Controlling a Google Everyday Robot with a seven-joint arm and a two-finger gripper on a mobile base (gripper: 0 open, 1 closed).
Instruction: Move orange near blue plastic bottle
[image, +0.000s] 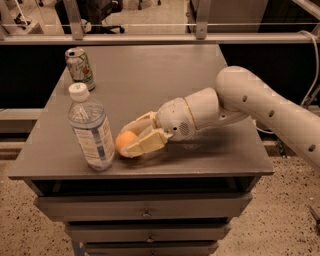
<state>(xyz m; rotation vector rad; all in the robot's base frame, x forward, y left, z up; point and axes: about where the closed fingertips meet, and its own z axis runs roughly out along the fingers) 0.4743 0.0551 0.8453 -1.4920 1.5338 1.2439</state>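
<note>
Orange (124, 140) location: on the table top, just beside the base of the blue plastic bottle (91, 132), on the bottle's right as viewed. Whether the two touch cannot be determined.

1. Table (150, 75): grey flat top carrying the bottle. Drawers (145, 205) sit below the front edge, under the bottle.
2. Arm (260, 105): white, enters from the right edge of the view and reaches across the table top toward the bottle. It lies low over the surface.
3. Blue plastic bottle: upright, white cap on, near the front left corner of the table.
4. Soda can (80, 67): upright, behind the bottle, well apart from it, near the rear left corner.
5. Gripper (131, 140): at the end of the arm, just right of the bottle's lower half. Its two pale fingers (142, 146) are opening around the orange, one on the far side and one on the near side, releasing it.
6. Orange: between the fingers, with its left side exposed and facing the bottle.
</note>
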